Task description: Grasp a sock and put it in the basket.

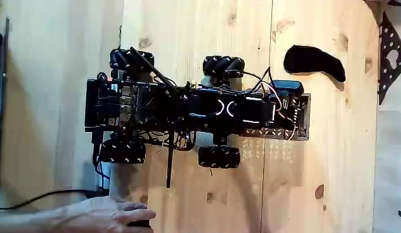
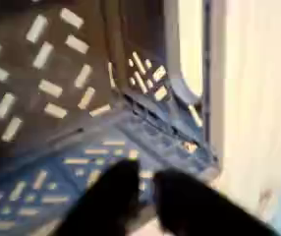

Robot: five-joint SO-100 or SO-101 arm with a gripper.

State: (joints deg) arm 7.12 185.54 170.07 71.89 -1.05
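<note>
The plain black, limp fabric sock (image 1: 313,63) lies flat and slightly curved on the pale knotty pine desk (image 1: 187,26), up and to the right of the wheeled robot's front end in the fixed view, apart from it and touching nothing else. The dark grey perforated metal basket (image 1: 278,133) sits at that front end, just below the sock in the picture, with the folded black arm (image 1: 219,107) stretched over the robot's body toward it. In the wrist view the black two-finger tool (image 2: 150,202) hovers over the basket's slotted floor (image 2: 42,88); its two blurred fingertips (image 2: 106,206) stand a small gap apart and hold nothing. The sock is therefore outside the basket and well apart from the tool. No brand, label or writing can be read in either view. At the robot's rear, toward the bottom left of the fixed view, a person's hand (image 1: 100,213) rests on a dark object at the desk edge.
</note>
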